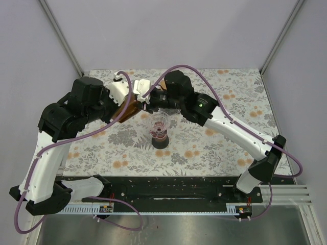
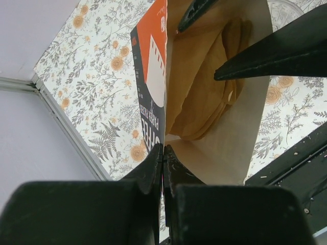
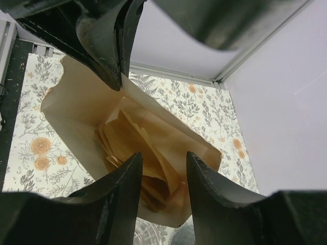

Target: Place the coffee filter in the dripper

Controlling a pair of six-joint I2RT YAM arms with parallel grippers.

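Observation:
The coffee filter bag (image 2: 151, 76), orange and black outside and brown inside, is held up off the table with its mouth open. Brown paper filters (image 2: 204, 97) sit stacked inside it. My left gripper (image 2: 164, 153) is shut on the bag's side wall. My right gripper (image 3: 163, 161) is open at the bag's mouth, its fingers (image 2: 276, 48) spread just over the filters (image 3: 135, 145); I cannot tell if they touch. The glass dripper (image 1: 159, 124) stands on a black base just below and right of both grippers, which meet at the bag (image 1: 131, 106).
The floral tablecloth (image 1: 214, 148) covers the table. White walls and metal frame posts (image 1: 60, 35) close in the back and sides. The dripper's rim (image 3: 153, 239) shows under the bag in the right wrist view.

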